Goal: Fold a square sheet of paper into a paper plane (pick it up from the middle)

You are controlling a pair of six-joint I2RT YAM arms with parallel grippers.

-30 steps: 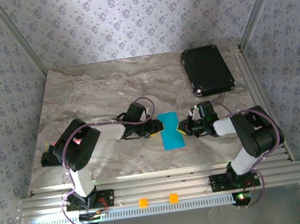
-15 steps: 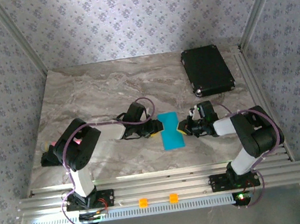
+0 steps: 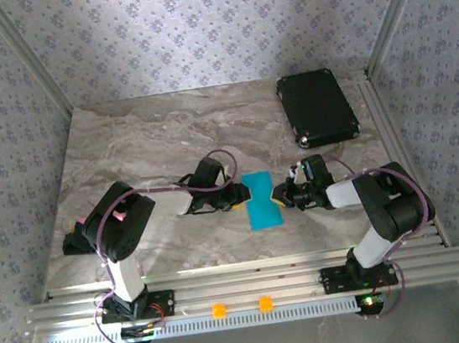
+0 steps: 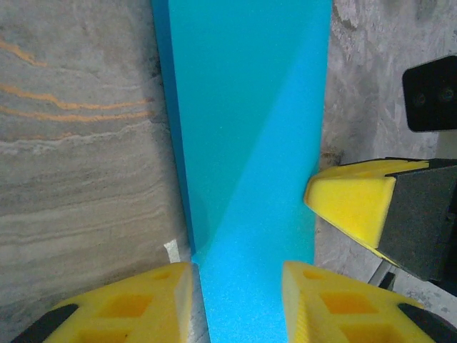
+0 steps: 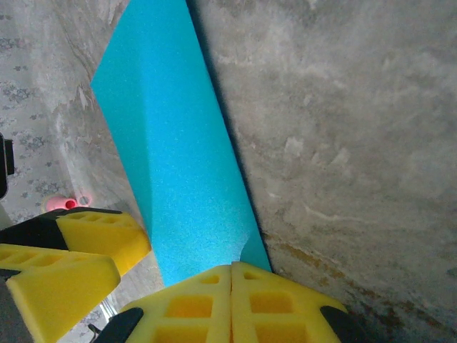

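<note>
Roughly midway across the worktop (image 3: 125,151), closer to its near edge than its far one, the sheet of paper (image 3: 262,201) lies flat. It is bright cyan and folded into a narrow strip, with its long side running from near to far. The left wrist view shows a diagonal crease across it.

The left fingers (image 4: 143,304) come in from the strip's left side. They stand partly apart, with the paper passing through the gap between the yellow tips, and nothing is pinched. The right fingers (image 5: 207,300) come in from the opposite side. They are pressed fully together, with the tips meeting the strip's right edge where a small corner curls up. I cannot tell whether any paper is caught between them.

Both arms lie low on the marble surface and crowd the strip from either side.

A black case (image 3: 317,108) sits well apart in the far right corner. Aluminium rails (image 3: 245,286) run along the near edge, and two small orange pieces (image 3: 219,310) sit just beyond them.
</note>
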